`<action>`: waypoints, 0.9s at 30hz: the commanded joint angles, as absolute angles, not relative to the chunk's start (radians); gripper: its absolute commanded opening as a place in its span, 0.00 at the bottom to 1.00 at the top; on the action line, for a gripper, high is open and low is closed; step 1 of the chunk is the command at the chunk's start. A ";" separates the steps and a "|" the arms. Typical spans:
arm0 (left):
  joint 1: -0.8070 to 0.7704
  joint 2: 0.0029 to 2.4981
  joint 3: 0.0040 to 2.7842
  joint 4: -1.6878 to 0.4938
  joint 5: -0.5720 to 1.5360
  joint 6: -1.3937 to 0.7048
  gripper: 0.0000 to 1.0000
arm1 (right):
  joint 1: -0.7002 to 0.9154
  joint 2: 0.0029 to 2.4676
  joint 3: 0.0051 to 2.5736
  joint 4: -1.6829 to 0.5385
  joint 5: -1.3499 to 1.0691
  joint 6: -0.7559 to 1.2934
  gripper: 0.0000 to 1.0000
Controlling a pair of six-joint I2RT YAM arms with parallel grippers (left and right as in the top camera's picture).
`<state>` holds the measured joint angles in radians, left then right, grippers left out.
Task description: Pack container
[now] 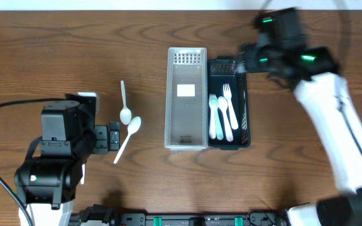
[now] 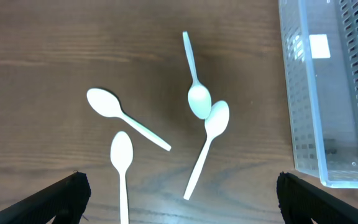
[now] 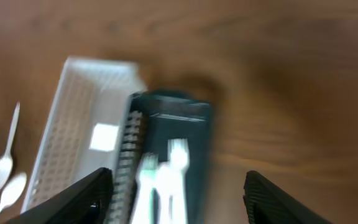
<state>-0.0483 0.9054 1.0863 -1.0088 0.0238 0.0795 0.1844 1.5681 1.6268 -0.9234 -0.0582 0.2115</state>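
Overhead and wrist views. A translucent white perforated plastic basket (image 1: 186,98) bears a white rectangular label (image 1: 186,90); any print on it is too small to read. A black perforated plastic basket (image 1: 246,119) touches its 3 o'clock side and holds white plastic forks (image 1: 222,116). Four white plastic spoons (image 2: 207,134) lie loose at 9 o'clock on the brown wooden table (image 1: 55,50). The left gripper (image 2: 179,196) hangs spread above them. The right gripper (image 3: 179,193) is spread, holding nothing, over the black basket's 12 o'clock end. Bare wood extends toward 3 o'clock.
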 commanded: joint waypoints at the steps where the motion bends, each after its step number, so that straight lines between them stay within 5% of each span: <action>1: -0.045 0.957 1.101 -1.017 0.038 0.113 0.98 | 0.048 1.504 1.633 -0.991 -0.001 0.237 0.75; 10: -0.061 1.211 1.096 -1.013 0.071 0.113 0.98 | -0.240 1.509 1.533 -1.091 -0.030 0.269 0.78; 27: -0.104 1.645 1.061 -0.913 0.067 0.211 0.98 | -0.249 1.509 1.390 -1.009 -0.034 0.269 0.79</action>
<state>-0.1020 1.6207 1.0843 -0.9283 0.0647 0.1661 -0.2466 1.5082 1.3926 -1.0111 -0.0299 0.2558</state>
